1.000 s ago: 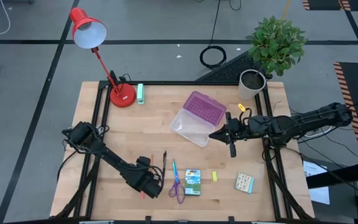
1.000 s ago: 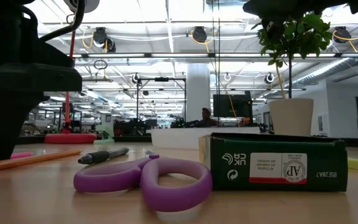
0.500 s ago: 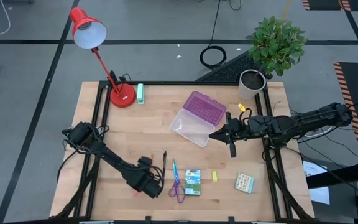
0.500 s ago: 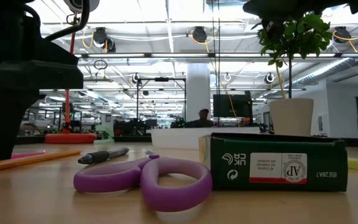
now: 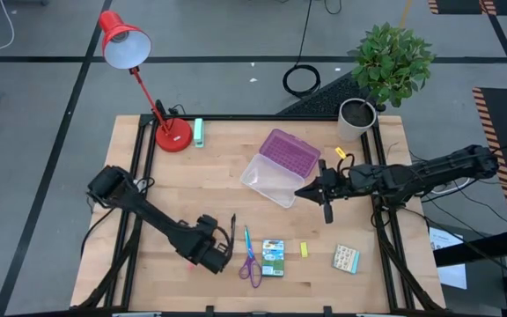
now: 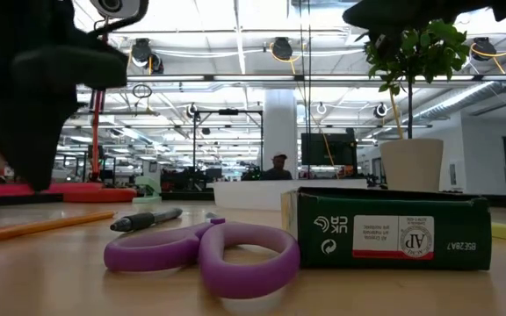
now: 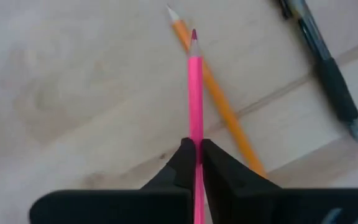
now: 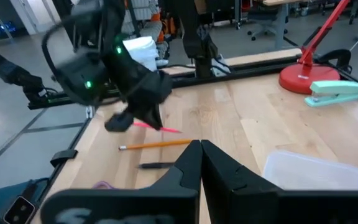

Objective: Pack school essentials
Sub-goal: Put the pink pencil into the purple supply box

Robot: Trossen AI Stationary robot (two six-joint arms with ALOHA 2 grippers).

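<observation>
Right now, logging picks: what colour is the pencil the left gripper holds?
Pink pencil, clearest in the left wrist view.

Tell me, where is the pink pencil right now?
The pink pencil is clamped in the left end effector, lifted above the orange pencil near the table's front-left part, left of the black pen.

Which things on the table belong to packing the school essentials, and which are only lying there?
For the job: pink pencil held in the left gripper, orange pencil, black pen, purple-handled scissors, green crayon box, yellow eraser, patterned pack.

Lying about: red desk lamp, mint-green stapler, potted plant.
</observation>
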